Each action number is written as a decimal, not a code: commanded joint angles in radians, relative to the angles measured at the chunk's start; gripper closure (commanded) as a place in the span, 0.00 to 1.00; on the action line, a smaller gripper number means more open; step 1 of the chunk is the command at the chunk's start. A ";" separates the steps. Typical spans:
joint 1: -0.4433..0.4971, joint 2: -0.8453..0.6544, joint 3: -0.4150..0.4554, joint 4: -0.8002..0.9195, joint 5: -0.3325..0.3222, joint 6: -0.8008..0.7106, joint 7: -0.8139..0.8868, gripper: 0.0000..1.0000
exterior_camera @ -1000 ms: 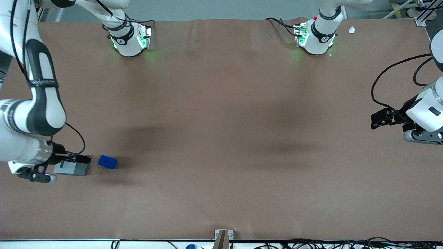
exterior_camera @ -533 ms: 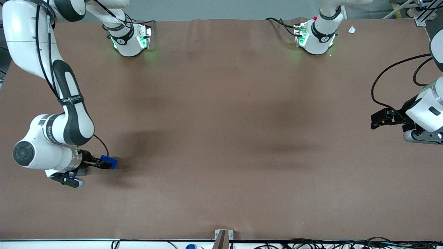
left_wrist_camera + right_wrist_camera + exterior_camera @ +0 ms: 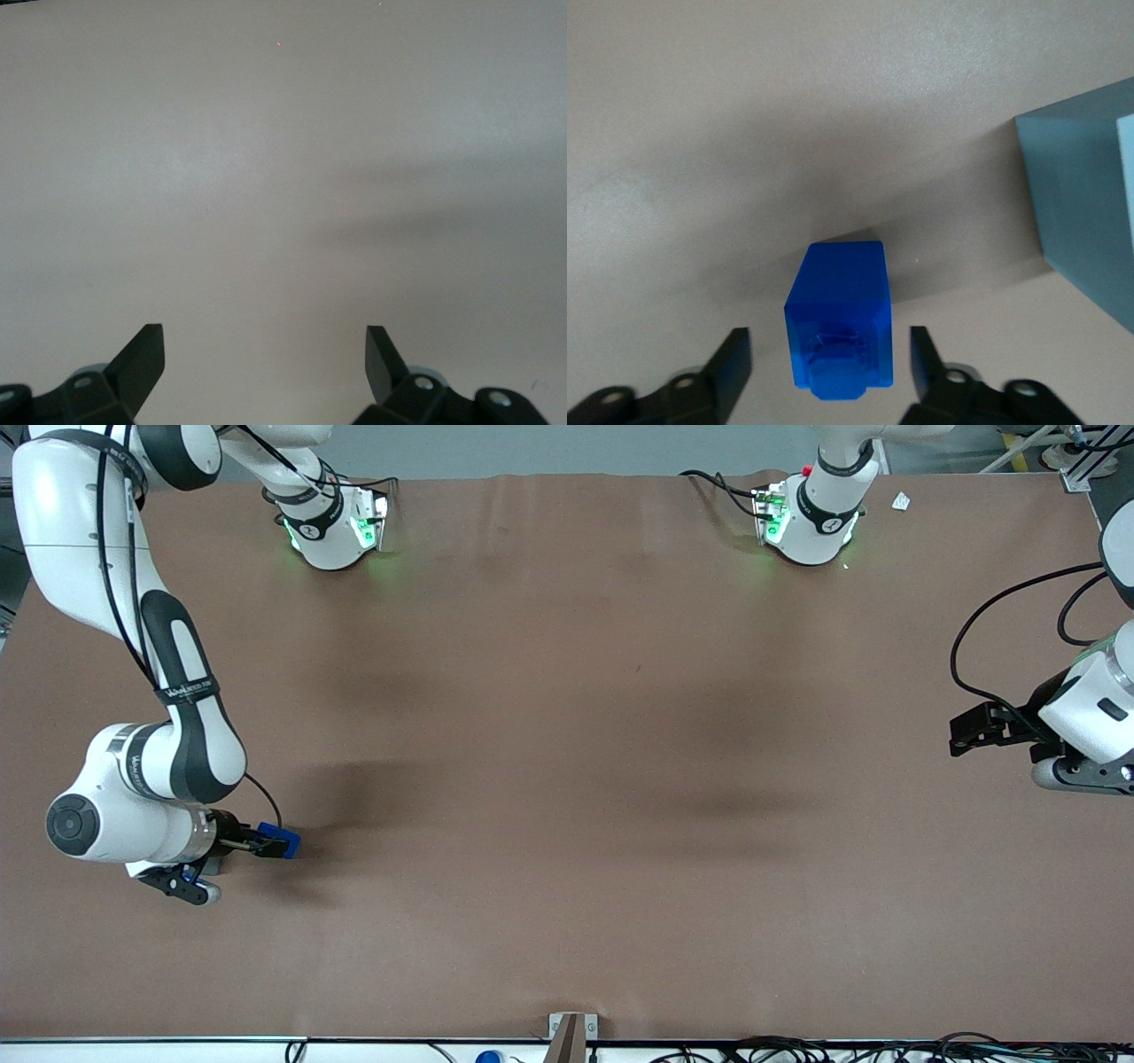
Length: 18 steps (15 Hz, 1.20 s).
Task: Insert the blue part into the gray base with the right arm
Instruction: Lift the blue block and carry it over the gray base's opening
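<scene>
— What covers the table?
— A big brown mat (image 3: 567, 691) with soft dark shadows (image 3: 709, 779) near the middle.
— And at 12 o'clock?
— A strip of gray floor (image 3: 532, 447).
— At 6 o'clock?
— A small metal bracket (image 3: 572, 1029) and black cables (image 3: 797, 1050) along the white edge.
— At 1 o'clock?
— A tiny white scrap (image 3: 901, 501).

Brown table (image 3: 567, 779), smooth matte surface. The blue part (image 3: 840, 314) rests on it toward the working arm's end, with the gray base (image 3: 1085, 204) standing near it, apart. The gripper (image 3: 830, 367) is low over the surface, fingers spread to either side of the blue part, not touching it.
</scene>
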 commanded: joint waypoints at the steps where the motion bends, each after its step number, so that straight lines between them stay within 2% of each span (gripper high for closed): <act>1: 0.001 0.003 0.005 -0.011 0.009 0.007 0.020 0.41; 4: 0.000 0.010 0.005 -0.011 0.009 0.007 0.020 0.50; 8: 0.001 0.004 0.005 0.000 0.008 -0.008 0.014 0.85; 9: -0.006 -0.007 0.005 0.003 0.006 -0.022 0.005 0.90; 11: -0.017 -0.016 0.005 0.077 -0.029 -0.171 -0.025 0.93; 13: -0.036 -0.017 0.005 0.185 -0.051 -0.322 -0.129 1.00; 18: -0.106 -0.015 0.005 0.268 -0.078 -0.336 -0.366 1.00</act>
